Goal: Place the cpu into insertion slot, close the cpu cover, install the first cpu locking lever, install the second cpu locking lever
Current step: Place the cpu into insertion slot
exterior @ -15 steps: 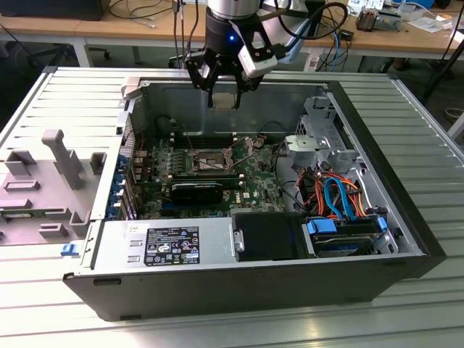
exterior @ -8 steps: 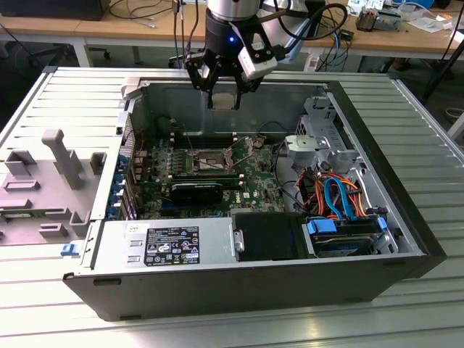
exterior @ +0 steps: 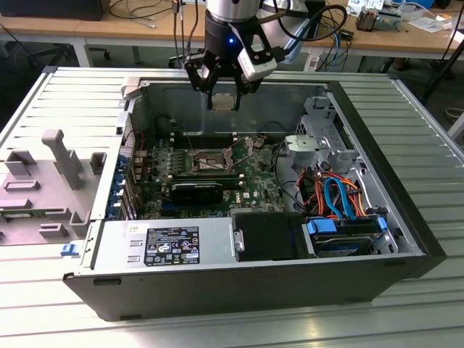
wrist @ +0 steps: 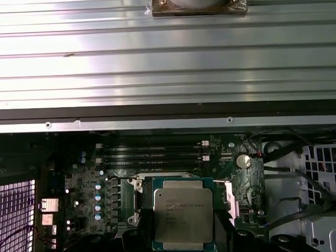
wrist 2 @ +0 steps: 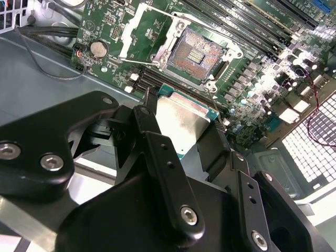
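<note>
The gripper (exterior: pixel 223 90) hangs above the open computer case (exterior: pixel 239 290), over its far side. Its 2 black fingers (wrist 2: pixel 157 147) pinch the cpu (wrist 2: pixel 181 123) by its edges and hold it in the air, well apart from the board below.

The cpu is a small flat square. Its top is dull silver metal and a thin green edge runs around it. In the first wrist view the cpu (wrist: pixel 182 212) is cut off at the picture's edge, and dark finger parts hide its sides.

The insertion slot (wrist 2: pixel 197 54) sits on the green board. It is square, with a brownish middle full of tiny dots and a shiny metal rim. The cpu cover (wrist 2: pixel 129 32), a thin silver frame with a big square hole, is flipped open just beside the slot.

The tabletop (exterior: pixel 72 94) is grey ribbed metal. A grey power supply box (exterior: pixel 167 243) and orange and blue cables (exterior: pixel 337 192) lie near the case's front. In the exterior view the slot (exterior: pixel 209 161) is too small to see well.
</note>
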Motion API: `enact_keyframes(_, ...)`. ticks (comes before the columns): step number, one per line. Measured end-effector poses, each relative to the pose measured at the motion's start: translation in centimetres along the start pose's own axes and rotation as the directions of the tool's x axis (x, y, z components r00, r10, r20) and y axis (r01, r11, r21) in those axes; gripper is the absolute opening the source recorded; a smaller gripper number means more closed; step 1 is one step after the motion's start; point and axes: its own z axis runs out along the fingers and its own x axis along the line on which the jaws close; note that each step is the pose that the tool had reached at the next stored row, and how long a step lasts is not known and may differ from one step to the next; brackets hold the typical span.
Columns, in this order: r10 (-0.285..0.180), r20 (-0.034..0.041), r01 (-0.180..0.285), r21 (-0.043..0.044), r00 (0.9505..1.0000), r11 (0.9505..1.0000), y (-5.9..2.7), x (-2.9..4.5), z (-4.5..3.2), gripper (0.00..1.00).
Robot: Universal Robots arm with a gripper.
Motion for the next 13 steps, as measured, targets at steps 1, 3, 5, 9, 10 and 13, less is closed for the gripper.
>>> enact_keyframes(1,0.000,0.0000,0.000,-0.0001,1.0000,1.0000,-0.01,0.00,0.01,0.55)
enact_keyframes(3,0.000,0.0000,0.000,0.0000,1.0000,1.0000,-0.05,0.01,0.04,0.55)
enact_keyframes(5,0.000,0.0000,0.000,0.0000,1.0000,1.0000,-0.09,0.03,0.11,0.55)
enact_keyframes(9,0.000,0.0000,0.000,0.0000,1.0000,1.0000,-0.17,0.06,0.18,0.55)
enact_keyframes(10,0.000,0.0000,0.000,-0.0001,1.0000,1.0000,-0.19,0.07,0.21,0.55)
enact_keyframes(13,0.000,0.0000,0.000,-0.0001,1.0000,1.0000,-0.25,0.08,0.27,0.55)
